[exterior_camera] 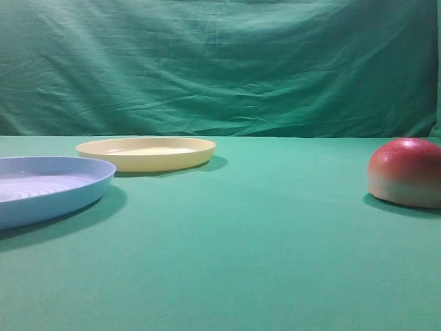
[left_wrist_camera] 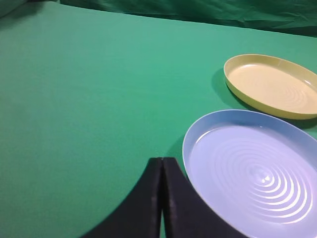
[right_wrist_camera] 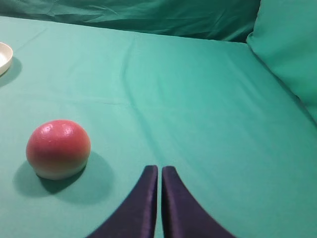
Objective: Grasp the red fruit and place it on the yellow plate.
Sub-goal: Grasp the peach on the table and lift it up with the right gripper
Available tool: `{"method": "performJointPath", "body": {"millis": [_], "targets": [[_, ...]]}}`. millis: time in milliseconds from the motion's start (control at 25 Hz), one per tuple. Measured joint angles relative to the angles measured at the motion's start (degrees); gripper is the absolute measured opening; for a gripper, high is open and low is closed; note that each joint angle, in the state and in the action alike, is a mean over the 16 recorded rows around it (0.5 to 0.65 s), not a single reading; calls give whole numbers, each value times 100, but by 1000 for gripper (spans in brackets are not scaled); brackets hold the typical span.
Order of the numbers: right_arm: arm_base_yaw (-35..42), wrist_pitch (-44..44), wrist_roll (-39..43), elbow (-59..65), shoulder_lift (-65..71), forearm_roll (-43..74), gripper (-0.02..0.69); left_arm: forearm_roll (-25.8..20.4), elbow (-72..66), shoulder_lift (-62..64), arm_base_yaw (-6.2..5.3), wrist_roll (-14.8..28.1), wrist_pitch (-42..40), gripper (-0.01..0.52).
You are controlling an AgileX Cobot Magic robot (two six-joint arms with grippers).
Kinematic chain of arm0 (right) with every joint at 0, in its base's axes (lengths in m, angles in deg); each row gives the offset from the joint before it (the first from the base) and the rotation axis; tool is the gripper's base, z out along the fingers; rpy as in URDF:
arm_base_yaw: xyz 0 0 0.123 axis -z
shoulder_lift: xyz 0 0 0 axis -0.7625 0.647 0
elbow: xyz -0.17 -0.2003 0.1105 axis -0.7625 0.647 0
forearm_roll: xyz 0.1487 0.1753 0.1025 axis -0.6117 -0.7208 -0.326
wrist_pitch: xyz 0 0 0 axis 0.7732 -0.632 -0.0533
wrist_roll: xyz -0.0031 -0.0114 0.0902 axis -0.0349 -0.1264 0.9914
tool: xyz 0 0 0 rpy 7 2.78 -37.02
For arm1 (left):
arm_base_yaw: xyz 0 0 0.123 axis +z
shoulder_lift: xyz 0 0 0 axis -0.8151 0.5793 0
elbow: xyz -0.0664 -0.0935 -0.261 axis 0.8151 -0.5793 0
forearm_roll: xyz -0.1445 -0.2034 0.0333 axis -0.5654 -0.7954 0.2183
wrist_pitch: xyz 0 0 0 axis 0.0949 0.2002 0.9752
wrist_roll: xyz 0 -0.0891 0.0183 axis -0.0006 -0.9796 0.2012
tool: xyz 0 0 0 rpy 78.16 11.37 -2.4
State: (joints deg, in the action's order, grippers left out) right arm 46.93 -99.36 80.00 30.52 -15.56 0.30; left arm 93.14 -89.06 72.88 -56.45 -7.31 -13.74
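Both claws closed; red fruit (right_wrist_camera: pixel 58 148) sits apart from yellow plate (exterior_camera: pixel 146 152).

Even soft overhead light, faint shadows beside plates, mild blur, slight grain

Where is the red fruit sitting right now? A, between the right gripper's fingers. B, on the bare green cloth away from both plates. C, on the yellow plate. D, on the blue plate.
B: the red fruit rests on the green cloth, apart from the shut right gripper, while the yellow plate and blue plate lie empty.
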Motion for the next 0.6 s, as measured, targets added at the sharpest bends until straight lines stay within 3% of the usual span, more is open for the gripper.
{"method": "performJointPath", "body": {"millis": [600], "targets": [[0, 0, 0, 0, 0, 0, 0, 0, 0, 0, 0, 0, 0, 0]]}}
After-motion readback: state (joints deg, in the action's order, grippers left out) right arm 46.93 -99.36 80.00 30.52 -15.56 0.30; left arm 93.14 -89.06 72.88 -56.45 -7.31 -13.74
